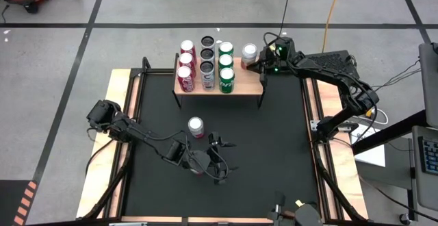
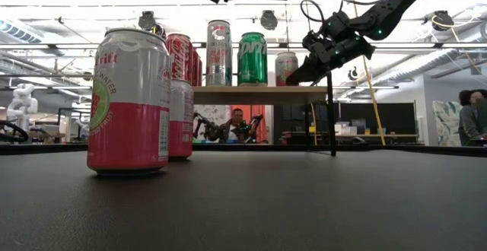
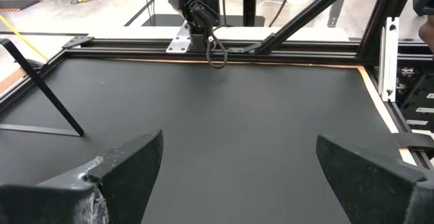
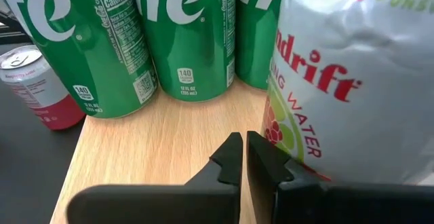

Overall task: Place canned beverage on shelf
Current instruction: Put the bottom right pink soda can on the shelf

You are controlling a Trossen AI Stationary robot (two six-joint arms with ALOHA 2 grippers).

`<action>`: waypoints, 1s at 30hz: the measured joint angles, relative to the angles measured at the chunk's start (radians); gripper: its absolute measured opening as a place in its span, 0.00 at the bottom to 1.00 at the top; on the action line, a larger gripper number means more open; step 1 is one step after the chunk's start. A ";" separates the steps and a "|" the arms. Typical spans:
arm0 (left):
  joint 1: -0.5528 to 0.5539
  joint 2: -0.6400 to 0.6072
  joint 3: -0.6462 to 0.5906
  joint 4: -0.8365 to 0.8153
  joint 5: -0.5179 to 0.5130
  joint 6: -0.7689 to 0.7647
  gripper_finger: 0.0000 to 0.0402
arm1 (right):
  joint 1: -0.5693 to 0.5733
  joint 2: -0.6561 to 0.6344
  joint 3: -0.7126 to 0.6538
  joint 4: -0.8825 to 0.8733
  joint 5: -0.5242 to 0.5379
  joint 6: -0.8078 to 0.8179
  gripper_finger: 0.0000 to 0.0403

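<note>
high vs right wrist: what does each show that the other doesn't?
High only: the left gripper open over the mat, the red cans and dark cans on the shelf, both arms whole.
Right wrist only: the right gripper shut over the shelf board, label print on the white Spindrift can.
Both: the green cans, the Spindrift can, the loose pink can on the mat.

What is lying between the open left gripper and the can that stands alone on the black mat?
Nothing. In the high view, only bare black mat separates the left gripper from the lone pink-and-white can; the left wrist view also shows bare mat ahead.
</note>
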 joint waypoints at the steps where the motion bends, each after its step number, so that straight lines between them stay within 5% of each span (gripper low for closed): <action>1: 0.000 0.000 0.000 0.000 0.000 0.000 0.97 | 0.000 0.000 0.000 0.002 0.000 0.001 0.00; 30: -0.002 0.000 0.000 -0.002 0.000 0.007 0.97 | -0.024 0.000 0.000 0.035 -0.001 0.023 0.00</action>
